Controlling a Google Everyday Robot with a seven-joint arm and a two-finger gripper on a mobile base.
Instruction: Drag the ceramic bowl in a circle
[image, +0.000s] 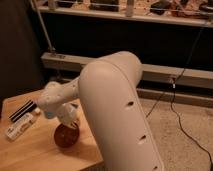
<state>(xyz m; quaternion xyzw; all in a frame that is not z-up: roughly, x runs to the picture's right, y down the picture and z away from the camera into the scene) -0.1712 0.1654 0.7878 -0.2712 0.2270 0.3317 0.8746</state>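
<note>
Camera view, the only one. No brand, label or writing can be read anywhere; the white packet (20, 126) near the counter's left edge carries dark marks that stay illegible.

Arm (117, 110): a thick white link fills the centre and lower right, dotted with small dark holes along its side. From its rounded top it bends leftward and downward through a slimmer link to a knobby wrist (50, 97) over the wooden counter (30, 155). The wrist section then angles down to the right toward the counter top.

Claw (70, 122): it sits at the lower end of that wrist section, directly above the ceramic bowl (66, 136) and at its upper rim. Contact with the rim looks likely, though the exact touch point is hidden by the claw body. Whether the fingers are spread or closed cannot be told.

Ceramic bowl: small, round, glossy reddish-brown, resting on the counter just right of the counter's middle, close beside the big arm link.

Other items: a dark flat object with pale stripes (22, 111) lies just above the white packet, left of the wrist. A light-blue rounded thing (74, 106) peeks out behind the wrist section. A black cable (185, 130) trails across the speckled floor at right.
</note>
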